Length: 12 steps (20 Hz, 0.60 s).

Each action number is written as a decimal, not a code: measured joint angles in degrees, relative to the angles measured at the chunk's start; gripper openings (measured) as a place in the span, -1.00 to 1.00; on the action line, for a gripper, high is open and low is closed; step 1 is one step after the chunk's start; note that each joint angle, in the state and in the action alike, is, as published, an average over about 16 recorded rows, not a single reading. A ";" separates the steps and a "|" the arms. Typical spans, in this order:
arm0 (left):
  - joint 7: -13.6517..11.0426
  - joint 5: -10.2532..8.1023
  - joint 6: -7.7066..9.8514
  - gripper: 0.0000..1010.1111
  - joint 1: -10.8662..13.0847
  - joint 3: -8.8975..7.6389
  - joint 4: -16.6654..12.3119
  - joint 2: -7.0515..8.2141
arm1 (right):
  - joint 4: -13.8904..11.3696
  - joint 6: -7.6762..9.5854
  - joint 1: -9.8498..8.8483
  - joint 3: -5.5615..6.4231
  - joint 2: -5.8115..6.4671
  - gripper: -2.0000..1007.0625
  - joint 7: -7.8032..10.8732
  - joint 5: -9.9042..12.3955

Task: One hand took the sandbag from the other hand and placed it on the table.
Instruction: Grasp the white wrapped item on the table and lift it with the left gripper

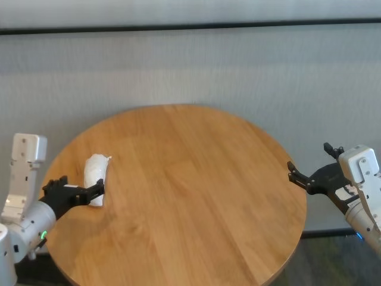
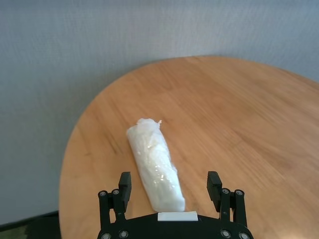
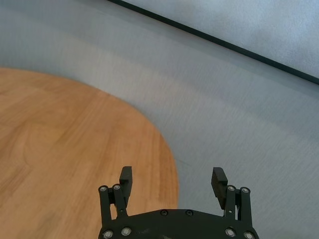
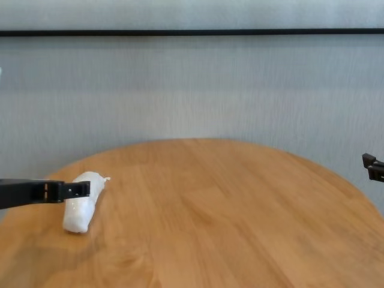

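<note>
Sandbag (image 2: pixel 154 166) lies flat on the round wooden table (image 1: pixel 196 196), and my left gripper (image 2: pixel 169 185), the green-lit one, straddles its near end with both fingers spread wide and neither pad touching the plastic as far as I can judge from the left wrist view. So the bag runs lengthwise away from this gripper, blunt end between the fingers, twisted tip pointing off ahead of it. My right gripper (image 3: pixel 172 180), the blue-lit one, hangs released as well, by the right-hand rim of the table, well apart from the bag and holding nothing. I judge the main risk to be in the grasp itself: the fingers bracket only the last part of a long, lumpy, glossy bag, so if I close here the fill could squeeze forward and the bag could droop or slide out on the lift. The slick film makes that more likely. A second risk is that one finger meets the bag before the other, since it sits slightly off-centre between them, and nudges it along the wood instead of pinching it. For the handover, a droopy end-grip would leave the right gripper a swinging target, and a missed catch would drop the bag back onto the table or over its edge.
</note>
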 joint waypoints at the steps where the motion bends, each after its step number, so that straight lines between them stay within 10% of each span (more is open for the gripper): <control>1: -0.06 0.21 0.00 0.99 -0.12 0.11 0.14 -0.26 | 0.00 0.00 0.00 0.00 0.00 0.99 0.00 0.00; 12: -0.74 4.03 -1.59 0.99 -2.16 1.96 4.66 -2.60 | 0.00 0.00 0.00 0.00 0.00 0.99 0.00 0.00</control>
